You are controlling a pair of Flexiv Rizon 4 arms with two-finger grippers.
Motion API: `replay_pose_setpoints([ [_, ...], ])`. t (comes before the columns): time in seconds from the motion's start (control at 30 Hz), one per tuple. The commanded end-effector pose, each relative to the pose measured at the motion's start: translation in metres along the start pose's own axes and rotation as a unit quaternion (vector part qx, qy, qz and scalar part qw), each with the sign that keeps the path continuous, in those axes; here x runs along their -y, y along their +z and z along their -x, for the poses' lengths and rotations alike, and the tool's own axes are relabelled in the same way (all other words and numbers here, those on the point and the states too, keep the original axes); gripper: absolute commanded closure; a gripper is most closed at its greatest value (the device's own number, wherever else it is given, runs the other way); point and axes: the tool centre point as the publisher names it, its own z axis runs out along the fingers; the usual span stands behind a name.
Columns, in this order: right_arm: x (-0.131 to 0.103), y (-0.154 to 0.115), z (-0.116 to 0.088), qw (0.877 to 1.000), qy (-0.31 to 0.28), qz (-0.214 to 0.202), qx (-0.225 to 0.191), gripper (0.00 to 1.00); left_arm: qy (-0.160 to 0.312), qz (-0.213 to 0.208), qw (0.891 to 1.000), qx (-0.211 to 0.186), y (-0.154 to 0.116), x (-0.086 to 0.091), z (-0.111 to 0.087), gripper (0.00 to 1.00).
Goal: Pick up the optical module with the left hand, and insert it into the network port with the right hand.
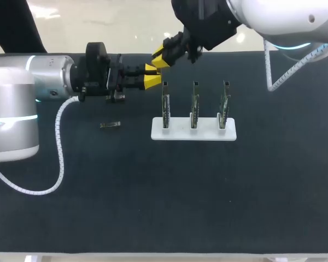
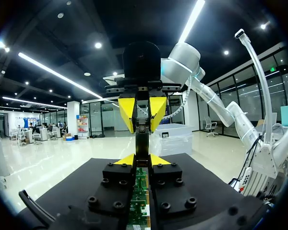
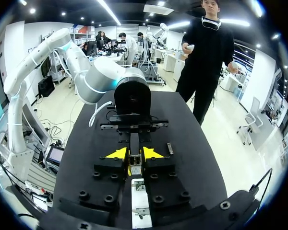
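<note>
Closest to the lens, the left pincer (image 2: 143,160) is seen pinched on the optical module (image 2: 143,143), with the right pincer (image 3: 134,154) closing next to it (a handover, seemingly). Just ahead of both, the white rack (image 1: 208,132) of circuit boards is set. If either pincer were released late or askew, the module could be twisted or dropped short of its port.
</note>
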Motion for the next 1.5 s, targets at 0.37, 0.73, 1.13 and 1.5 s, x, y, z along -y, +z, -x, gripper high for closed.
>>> replay_pose_setpoints([
  [0.37, -0.001, 0.0, 0.0, 1.0, 0.001, -0.001, -0.002, 1.0, 0.001, 0.002, 1.0, 0.001, 0.0, 0.001, 0.0, 0.0],
  [0.73, 0.0, 0.001, 0.0, 1.0, 0.003, -0.002, -0.002, 1.0, 0.001, 0.012, 0.999, -0.032, -0.007, -0.003, -0.004, 0.0],
  [1.13, 0.003, 0.003, 0.002, 1.0, 0.006, -0.001, -0.001, 1.0, 0.015, -0.017, 0.986, -0.167, -0.073, -0.018, -0.013, 0.0],
  [1.5, 0.006, 0.005, 0.003, 1.0, 0.004, 0.003, 0.002, 1.0, 0.013, -0.034, 0.961, -0.274, -0.114, -0.03, -0.011, 0.0],
])
